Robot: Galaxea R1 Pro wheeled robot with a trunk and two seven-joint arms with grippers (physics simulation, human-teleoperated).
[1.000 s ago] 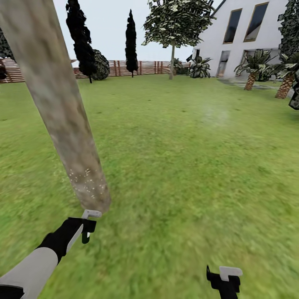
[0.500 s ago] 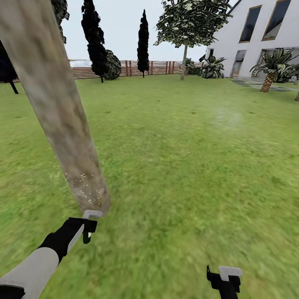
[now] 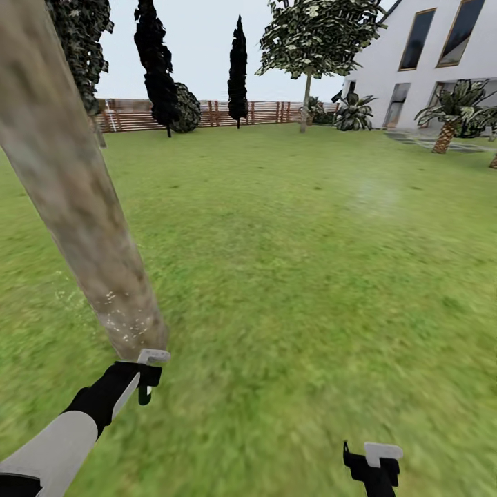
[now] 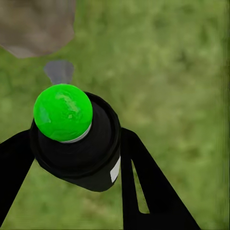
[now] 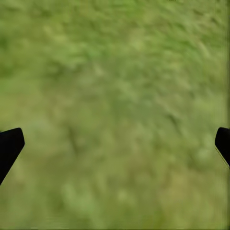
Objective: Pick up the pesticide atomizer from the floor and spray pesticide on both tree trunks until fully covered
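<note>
My left gripper (image 3: 145, 378) is shut on the pesticide atomizer (image 4: 79, 151), a black bottle that here has a bright green top (image 4: 62, 112), held just short of the near tree trunk (image 3: 76, 193). That mottled beige-grey trunk leans across the left of the head view, and white specks dot its base (image 3: 128, 324); the base also appears beyond the bottle (image 4: 33, 24). The second tree (image 3: 306, 103) stands far off by the fence. My right gripper (image 3: 373, 464) hangs open over the grass, and nothing lies between its fingertips (image 5: 10, 146).
Green lawn (image 3: 310, 262) spreads all around. A brown slat fence (image 3: 207, 114) runs along the back with dark conifers (image 3: 157, 69) before it. A white house (image 3: 435, 62) and short palms (image 3: 445, 114) stand at the far right.
The view swung left, then shifted, so the near trunk now sits further left in it. Both arms keep their places in the view, with the atomizer still held.
</note>
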